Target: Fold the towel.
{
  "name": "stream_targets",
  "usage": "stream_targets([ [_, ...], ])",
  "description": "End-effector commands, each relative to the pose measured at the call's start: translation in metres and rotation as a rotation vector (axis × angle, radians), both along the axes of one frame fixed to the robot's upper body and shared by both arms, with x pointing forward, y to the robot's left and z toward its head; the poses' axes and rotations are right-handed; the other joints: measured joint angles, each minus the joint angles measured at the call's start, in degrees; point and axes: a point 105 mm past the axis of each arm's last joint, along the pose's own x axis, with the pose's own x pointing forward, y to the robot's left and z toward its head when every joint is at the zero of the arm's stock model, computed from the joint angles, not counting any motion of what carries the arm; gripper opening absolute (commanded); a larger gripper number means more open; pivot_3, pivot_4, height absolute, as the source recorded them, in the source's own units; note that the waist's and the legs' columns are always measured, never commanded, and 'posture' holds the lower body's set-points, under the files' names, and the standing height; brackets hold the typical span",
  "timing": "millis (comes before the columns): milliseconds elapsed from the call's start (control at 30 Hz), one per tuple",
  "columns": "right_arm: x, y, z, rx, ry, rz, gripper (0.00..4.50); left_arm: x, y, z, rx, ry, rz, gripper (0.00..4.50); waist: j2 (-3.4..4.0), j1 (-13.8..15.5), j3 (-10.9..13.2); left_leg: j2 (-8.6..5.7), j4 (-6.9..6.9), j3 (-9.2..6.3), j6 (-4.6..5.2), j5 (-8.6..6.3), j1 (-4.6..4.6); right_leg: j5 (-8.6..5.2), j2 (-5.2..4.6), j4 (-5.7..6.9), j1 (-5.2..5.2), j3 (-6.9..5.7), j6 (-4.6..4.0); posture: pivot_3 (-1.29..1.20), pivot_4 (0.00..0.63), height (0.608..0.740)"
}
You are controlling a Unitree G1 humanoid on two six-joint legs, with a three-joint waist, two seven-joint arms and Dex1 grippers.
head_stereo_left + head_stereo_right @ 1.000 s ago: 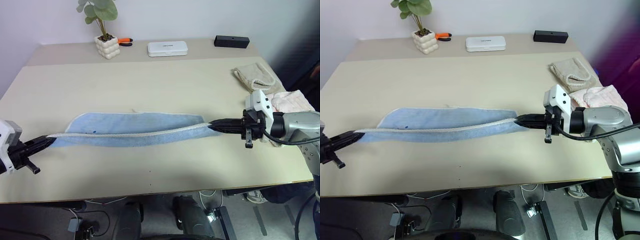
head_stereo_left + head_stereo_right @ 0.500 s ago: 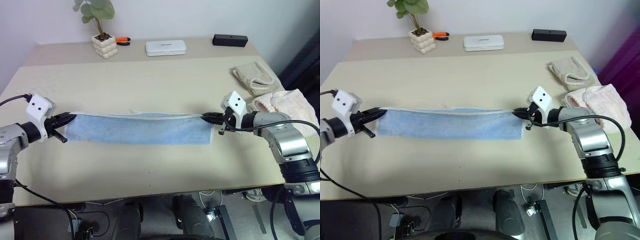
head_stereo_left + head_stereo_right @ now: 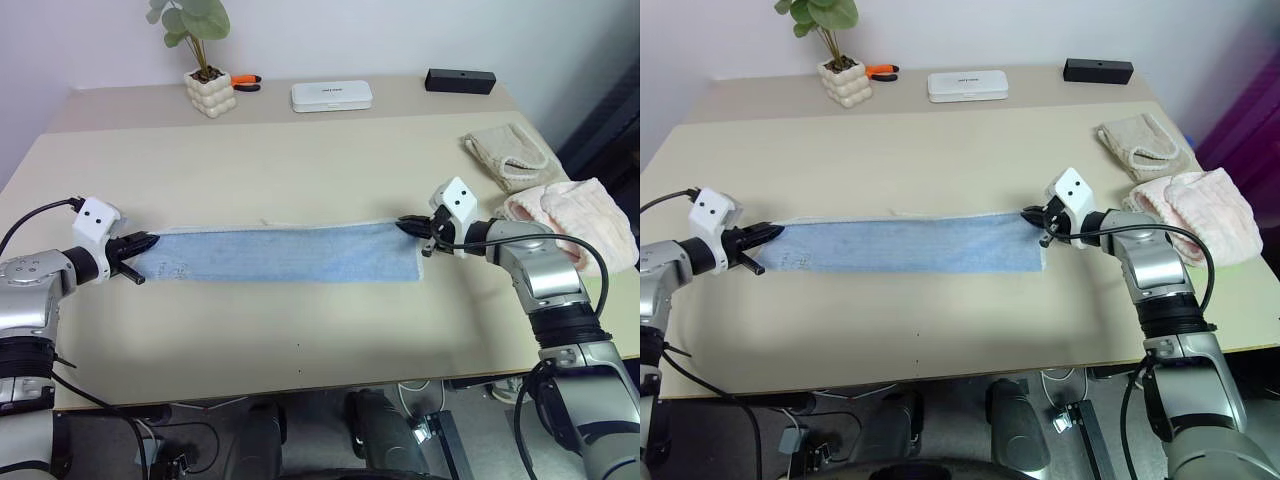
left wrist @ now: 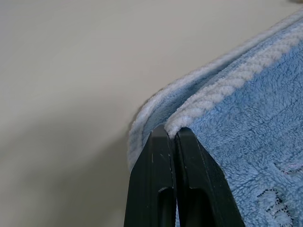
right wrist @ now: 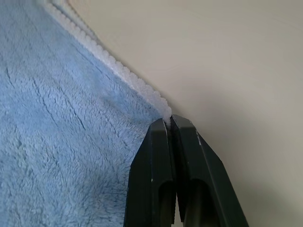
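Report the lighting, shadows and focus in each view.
Eye views: even, soft light, faint shadow beneath the towel, everything sharp. Left wrist view: terry loops crisp, a dim shadow on the table beside the fingers. Right wrist view: hem crisp, no glare.

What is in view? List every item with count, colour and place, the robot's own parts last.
towel: one, light blue with white hem, folded into a long strip across the table's middle.
table: one, beige.
beige cloth: one, right side of the table.
pink towel: one, pale pink, right edge, nearer than the beige cloth.
potted plant: one, green in a white pot, far left.
orange-handled tool: one, beside the pot.
white case: one, far middle.
black box: one, far right.
left gripper: black, shut on the towel's left end.
right gripper: black, shut on the towel's right end.
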Motion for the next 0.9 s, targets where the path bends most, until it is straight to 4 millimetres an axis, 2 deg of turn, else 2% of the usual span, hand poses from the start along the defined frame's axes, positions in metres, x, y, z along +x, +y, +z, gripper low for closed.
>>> stream_targets([
  [33, 0.006, 0.003, 0.013, -0.001, -0.057, 0.004, 0.04, -0.002, 0.009, 0.01, 0.022, -0.038, 0.027, 0.0, 0.0, 0.01, 0.0, 0.0, 0.0, 0.0, 0.0, 0.0, 0.0, 0.0, 0.0, 0.0, 0.0, 0.0, 0.0, 0.0, 0.15, 0.737],
  [100, 0.008, 0.001, 0.013, -0.017, -0.06, -0.004, 0.04, -0.003, 0.009, 0.008, 0.004, -0.024, 0.033, 0.0, 0.0, 0.0, 0.0, 0.0, 0.01, 0.0, 0.0, 0.0, 0.0, 0.0, -0.01, 0.0, 0.0, 0.0, 0.0, 0.0, 0.15, 0.737],
  [200, 0.006, 0.0, 0.014, -0.011, -0.042, 0.004, 0.9, -0.002, 0.013, 0.009, -0.004, -0.04, 0.072, 0.89, 0.0, 0.01, 0.0, 0.0, 0.01, 0.0, 0.0, 0.0, 0.0, 0.0, -0.01, 0.01, 0.0, 0.0, 0.0, 0.0, 0.15, 0.737],
  [400, -0.002, -0.015, 0.029, -0.035, -0.112, -0.044, 3.7, -0.004, 0.022, 0.021, -0.032, -0.097, 0.128, 3.72, 0.0, 0.06, 0.0, 0.0, 0.01, 0.0, 0.0, 0.0, 0.0, 0.0, -0.02, 0.01, 0.0, 0.0, 0.0, 0.0, 0.15, 0.737],
  [433, -0.005, -0.021, 0.034, -0.029, -0.128, -0.063, 4.17, -0.006, 0.026, 0.024, -0.053, -0.111, 0.15, 3.75, 0.0, 0.05, 0.0, 0.0, 0.01, 0.0, 0.0, 0.0, -0.01, 0.0, -0.02, 0.01, 0.0, 0.0, 0.0, 0.0, 0.15, 0.737],
  [567, -0.03, -0.037, 0.05, 0.074, -0.124, -0.129, 4.17, -0.018, 0.035, 0.045, -0.136, -0.216, 0.218, 3.75, 0.0, 0.16, 0.0, 0.01, -0.02, -0.04, 0.02, -0.02, -0.04, -0.01, -0.03, -0.01, -0.01, -0.01, 0.01, 0.0, 0.15, 0.737],
  [667, -0.054, -0.031, 0.049, 0.212, -0.019, -0.112, 4.35, -0.021, 0.012, 0.059, -0.136, -0.283, 0.148, 3.75, -0.02, 0.39, -0.01, 0.01, 0.02, -0.05, 0.02, -0.01, -0.01, -0.01, -0.04, 0.01, 0.05, -0.01, 0.01, 0.0, 0.15, 0.737],
  [700, -0.064, -0.027, 0.046, 0.257, 0.019, -0.103, 4.35, -0.021, -0.001, 0.06, -0.121, -0.286, 0.099, 3.75, -0.02, 0.45, -0.01, 0.01, 0.04, -0.06, 0.02, -0.02, 0.05, -0.01, -0.04, 0.01, 0.13, -0.02, 0.01, 0.0, 0.15, 0.737],
  [800, -0.092, -0.013, 0.028, 0.395, 0.174, -0.13, 4.35, -0.028, -0.082, 0.05, -0.133, -0.233, -0.187, 3.75, -0.03, 1.14, -0.04, 0.01, 0.05, -0.07, 0.01, -0.02, 0.07, -0.01, -0.05, -0.03, 0.22, -0.01, 0.01, 0.0, 0.15, 0.737],
  [900, -0.107, -0.005, 0.013, 0.473, 0.278, -0.174, 4.35, -0.038, -0.136, 0.039, -0.118, -0.196, -0.375, 3.75, -0.03, 1.55, -0.04, -0.01, 0.12, -0.03, 0.01, -0.02, 0.08, -0.01, -0.05, -0.07, 0.26, 0.02, 0.01, 0.0, 0.15, 0.737],
])
